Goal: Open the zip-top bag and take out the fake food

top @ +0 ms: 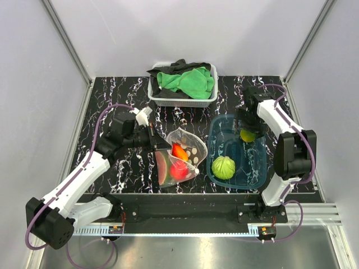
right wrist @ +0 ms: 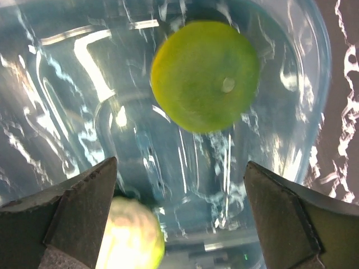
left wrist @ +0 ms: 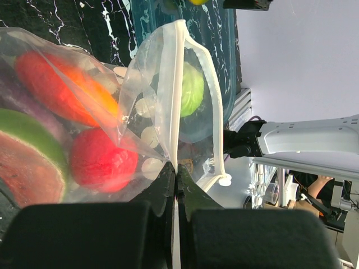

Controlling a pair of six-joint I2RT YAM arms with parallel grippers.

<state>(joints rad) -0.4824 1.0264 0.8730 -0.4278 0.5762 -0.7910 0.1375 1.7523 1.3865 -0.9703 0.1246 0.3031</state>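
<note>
1. The zip-top bag [top: 188, 147] lies on the dark marbled surface [top: 112, 95] between the two arms. It sits just left of the teal tub [top: 249, 162], with its mouth standing open and turned toward that tub.
2. The left end effector [left wrist: 175, 171] is clenched on the bag's white zip strip [left wrist: 178, 84] at the bag's left edge. In the left wrist view the strip runs straight away from the pinched fingers, and the other lip bows out into a loop.
3. Fake food is still inside the bag: a red round fruit [left wrist: 104, 159], an orange piece [left wrist: 61, 89] and a watermelon slice [left wrist: 28, 168]. All three lie deeper than the mouth, in the part of the bag nearer the arm bases.
4. The right end effector [right wrist: 178, 168] is released, its fingers spread wide. It hovers over the far end of the tub, directly above a yellow-green fruit [right wrist: 205, 75]. A green leafy ball [top: 224, 167] sits at the tub's near end.
5. The relation that matters is that the bag lies to the left of the right end effector and nearer the bases, across the tub's left rim.
6. The left arm is the closer one, but it is taken up holding the mouth. So I'd judge the free right arm has to reach in from the tub side, along the line of the open mouth, toward the red fruit.
</note>
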